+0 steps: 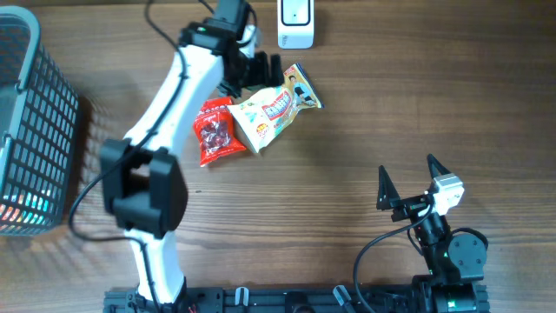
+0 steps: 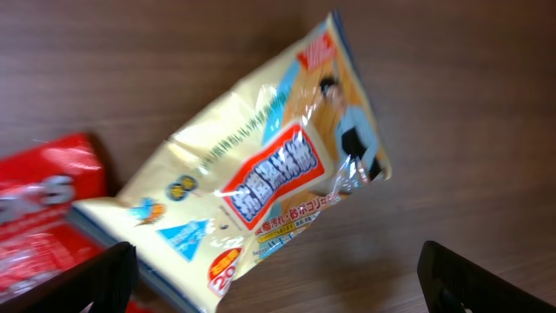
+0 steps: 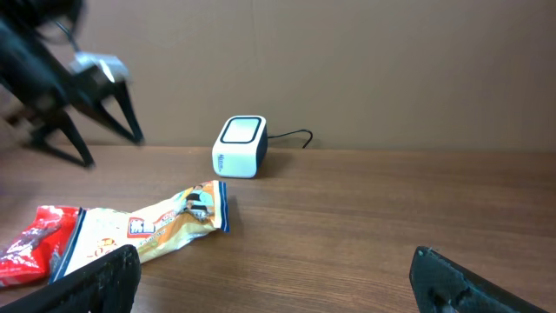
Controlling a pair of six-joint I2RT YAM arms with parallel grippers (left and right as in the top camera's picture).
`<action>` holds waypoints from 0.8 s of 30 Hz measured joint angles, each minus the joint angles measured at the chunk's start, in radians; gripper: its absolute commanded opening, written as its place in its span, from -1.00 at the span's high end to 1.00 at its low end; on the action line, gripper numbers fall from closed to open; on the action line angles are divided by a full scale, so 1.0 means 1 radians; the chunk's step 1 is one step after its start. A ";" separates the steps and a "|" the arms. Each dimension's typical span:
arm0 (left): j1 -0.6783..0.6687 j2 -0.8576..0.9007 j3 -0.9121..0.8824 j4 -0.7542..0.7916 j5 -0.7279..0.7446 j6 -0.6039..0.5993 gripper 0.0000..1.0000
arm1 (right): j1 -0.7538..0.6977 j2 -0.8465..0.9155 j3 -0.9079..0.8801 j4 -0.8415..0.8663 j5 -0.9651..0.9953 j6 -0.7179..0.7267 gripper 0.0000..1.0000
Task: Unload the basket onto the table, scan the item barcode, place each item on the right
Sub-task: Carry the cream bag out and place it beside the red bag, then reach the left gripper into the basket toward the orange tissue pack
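I am seeing the left fingers [image 1: 265,69] and the right fingers [image 1: 384,187] spread wide and empty, the glossy, crinkled yellow packet [image 1: 274,109] lying on the wood-grain surface [image 1: 391,104].

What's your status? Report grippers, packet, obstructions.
Left gripper open above yellow packet; right gripper open, apart. Packet on table, not held, near scanner. Red packet touching it.

The basket [image 1: 26,130] at the table's [image 1: 391,113] left edge runs off the overhead picture, and the scanner [image 1: 295,24] at the far edge is clipped at the top. The yellow snack bag [image 1: 274,109] covers one side of the red packet [image 1: 213,135]. In the left wrist view the bag's print is clear, and the left gripper [image 2: 276,280] shows only its fingertips [image 2: 100,276] at the bottom corners.
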 measured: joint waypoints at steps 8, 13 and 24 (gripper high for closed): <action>0.211 -0.379 0.004 -0.006 -0.071 0.000 -1.00 | 0.000 0.000 0.000 0.000 0.000 0.000 -1.00; 0.410 -0.560 0.011 -0.046 -0.245 0.000 -1.00 | 0.000 0.000 0.000 0.000 0.000 0.000 -1.00; 0.885 -0.505 0.011 -0.132 -0.387 -0.084 -1.00 | 0.000 0.000 0.000 0.000 0.000 0.000 -1.00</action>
